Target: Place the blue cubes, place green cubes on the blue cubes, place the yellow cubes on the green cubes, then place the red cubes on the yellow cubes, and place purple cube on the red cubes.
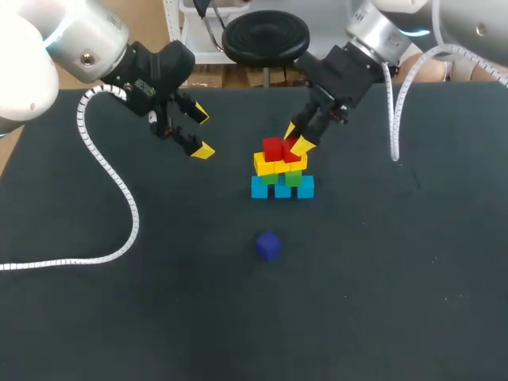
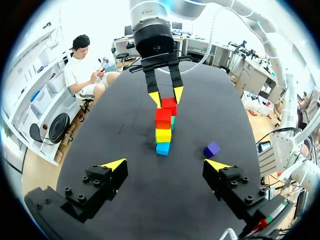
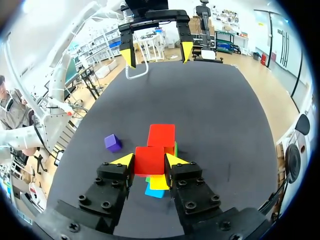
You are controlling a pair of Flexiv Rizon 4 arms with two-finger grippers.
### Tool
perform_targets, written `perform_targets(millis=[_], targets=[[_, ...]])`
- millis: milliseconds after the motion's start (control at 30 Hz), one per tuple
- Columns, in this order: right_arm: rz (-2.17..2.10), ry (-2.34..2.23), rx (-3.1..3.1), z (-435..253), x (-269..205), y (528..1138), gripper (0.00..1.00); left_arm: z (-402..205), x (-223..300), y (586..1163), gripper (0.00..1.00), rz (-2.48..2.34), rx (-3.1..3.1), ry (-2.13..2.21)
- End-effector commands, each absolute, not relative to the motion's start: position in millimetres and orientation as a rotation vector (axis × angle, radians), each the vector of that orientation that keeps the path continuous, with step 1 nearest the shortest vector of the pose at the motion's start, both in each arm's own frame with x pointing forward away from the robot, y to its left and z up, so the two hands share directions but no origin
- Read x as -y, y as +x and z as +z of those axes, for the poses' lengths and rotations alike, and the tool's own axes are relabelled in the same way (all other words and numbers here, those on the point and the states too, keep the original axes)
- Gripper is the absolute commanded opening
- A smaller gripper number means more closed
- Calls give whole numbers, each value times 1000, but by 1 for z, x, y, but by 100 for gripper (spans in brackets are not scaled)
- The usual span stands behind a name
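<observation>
Our right gripper (image 3: 149, 161) clasped a red cube (image 3: 149, 159) atop the stack (image 1: 282, 176). A skewed release could have toppled it. Our left gripper (image 1: 202, 133) gaped wide.

The black tabletop (image 1: 381, 302) bore a row of blue cubes (image 1: 282, 189) under the right fingers (image 1: 300, 146), a lone purple cube (image 1: 268, 245) apart from them, and a white coiled cable (image 1: 79, 259) on the left fingers' (image 1: 203, 150) side.

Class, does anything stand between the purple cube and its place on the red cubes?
Yes: the right end effector is shut on one of the red cubes atop the stack, crowding that spot. Nothing lies on the table between the purple cube and the stack.
</observation>
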State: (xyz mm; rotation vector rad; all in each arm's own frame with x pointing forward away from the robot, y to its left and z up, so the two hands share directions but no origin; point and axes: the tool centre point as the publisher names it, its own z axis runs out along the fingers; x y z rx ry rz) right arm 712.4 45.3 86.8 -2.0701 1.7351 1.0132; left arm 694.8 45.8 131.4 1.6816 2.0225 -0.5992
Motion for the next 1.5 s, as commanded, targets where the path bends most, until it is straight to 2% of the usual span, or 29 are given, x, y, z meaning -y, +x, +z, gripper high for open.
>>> perform_targets(millis=[33,967,1133,1200,1233,1267,1300,1500], targets=[[1018,-2072,-1737,87,-46,715,0,131,-46,697,100,-603,-2020,1686],[1011,-2074,-1746,83,-46,721,0,131,-46,697,100,-603,-2020,1686],[1015,-2070,-1746,82,-46,721,4,131,-46,697,100,-603,-2020,1686],[1017,-2067,-1744,83,-46,721,13,131,-46,697,100,-603,-2020,1686],[1015,-2064,-1740,83,-46,722,25,131,-46,697,100,-603,-2020,1686],[1015,-2061,-1737,85,-46,721,44,131,-46,697,100,-603,-2020,1686],[1020,-2053,-1733,86,-46,721,100,131,-46,697,100,-603,-2020,1686],[1013,-2026,-1726,93,-43,719,100,131,-46,697,100,-603,-2020,1686]])
